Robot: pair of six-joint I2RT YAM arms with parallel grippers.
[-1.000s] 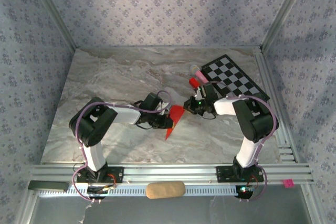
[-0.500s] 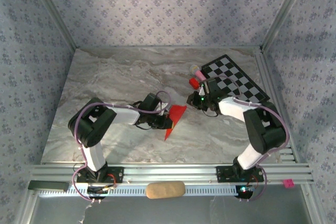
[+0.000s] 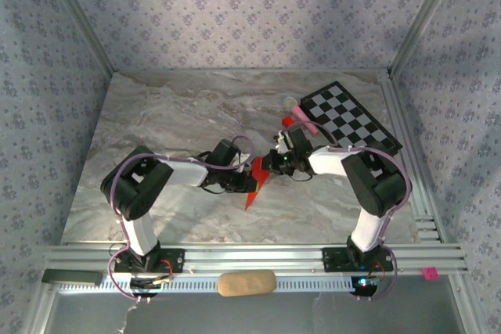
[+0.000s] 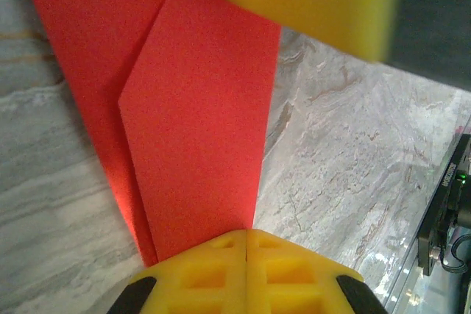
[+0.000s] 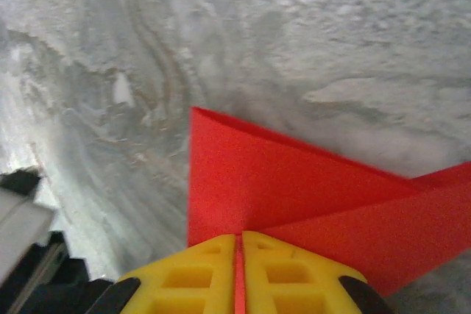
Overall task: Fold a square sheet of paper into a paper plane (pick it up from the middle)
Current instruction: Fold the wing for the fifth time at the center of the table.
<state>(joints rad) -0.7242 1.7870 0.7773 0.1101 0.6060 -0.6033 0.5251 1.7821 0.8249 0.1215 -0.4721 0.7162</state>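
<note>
on table (image 3: 156, 123) | right claw (image 3: 272, 163) returned, slightly open at paper plane (image 3: 254, 190) | left claw (image 3: 249, 181) clenched on it

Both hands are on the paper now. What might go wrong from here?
1. Only the left hand pinches the folded red paper; if the right hand grips it too, pulling apart may tear it or open its creases.
2. The hands sit very close together, so a further move may knock them together.

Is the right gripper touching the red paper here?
Touching. The right wrist view shows the right gripper slightly open at the red paper, a red sliver between its jaws.
</note>
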